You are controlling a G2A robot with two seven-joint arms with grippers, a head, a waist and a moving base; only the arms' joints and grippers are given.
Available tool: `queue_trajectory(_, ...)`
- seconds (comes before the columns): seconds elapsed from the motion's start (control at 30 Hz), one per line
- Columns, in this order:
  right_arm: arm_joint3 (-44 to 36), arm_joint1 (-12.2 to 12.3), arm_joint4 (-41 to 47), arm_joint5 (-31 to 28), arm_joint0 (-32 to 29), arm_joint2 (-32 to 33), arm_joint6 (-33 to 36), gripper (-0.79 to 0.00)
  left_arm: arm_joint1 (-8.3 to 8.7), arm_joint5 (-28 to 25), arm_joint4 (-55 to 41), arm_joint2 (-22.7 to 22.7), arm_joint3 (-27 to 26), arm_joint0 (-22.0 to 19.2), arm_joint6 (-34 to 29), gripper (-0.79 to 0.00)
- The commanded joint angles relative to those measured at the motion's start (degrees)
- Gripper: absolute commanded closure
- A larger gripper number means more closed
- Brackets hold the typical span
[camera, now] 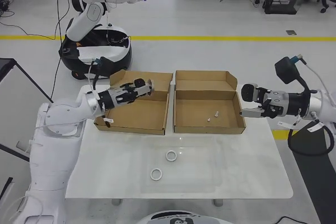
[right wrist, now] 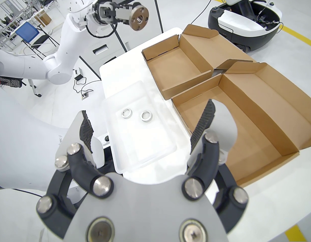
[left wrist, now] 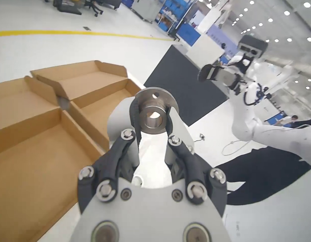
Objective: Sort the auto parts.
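Observation:
My left gripper (camera: 139,89) (left wrist: 150,124) is shut on a metal flanged bushing (camera: 147,88) (left wrist: 155,96), held in the air above the far part of the left cardboard box (camera: 135,115). The right wrist view catches that bushing (right wrist: 138,18) from afar. My right gripper (camera: 245,102) (right wrist: 146,112) is open with nothing in it, at the right box's (camera: 196,112) (right wrist: 246,96) outer right edge. Two small bolts (camera: 211,116) lie in the right box. Two metal rings (camera: 171,155) (camera: 156,174) (right wrist: 126,113) (right wrist: 146,116) rest in a clear tray (camera: 201,173) (right wrist: 155,142) on the white table.
The two boxes sit side by side at the table's far edge with their lids folded back. Another robot's base (camera: 95,53) stands on the floor behind the left box. A light grey cabinet (camera: 0,73) is off to the left.

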Motion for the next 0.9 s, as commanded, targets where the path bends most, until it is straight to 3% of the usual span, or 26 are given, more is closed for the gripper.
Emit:
queue_trajectory(0.0, 0.00, 0.00, 0.00, 0.00, 0.00, 0.00, 0.00, -0.785, 0.20, 0.82, 3.52, 0.48, 0.02, -0.21, 0.02, 0.000)
queue_trajectory(0.3, 0.00, 0.00, 0.00, 0.00, 0.00, 0.00, 0.00, -0.785, 0.46, 2.57, 11.91, 5.10, 2.95, -5.09, 0.07, 0.000)
queue_trajectory(0.63, 0.00, 0.00, 0.00, 0.00, 0.00, 0.00, 0.00, -0.785, 0.02, 2.59, 18.80, 12.27, 12.33, -13.53, 0.17, 0.000)
queue_trajectory(0.87, 0.00, 0.00, 0.00, 0.00, 0.00, 0.00, 0.00, -0.785, -0.18, 1.46, 25.37, 16.74, 18.44, -16.77, -0.24, 0.000)
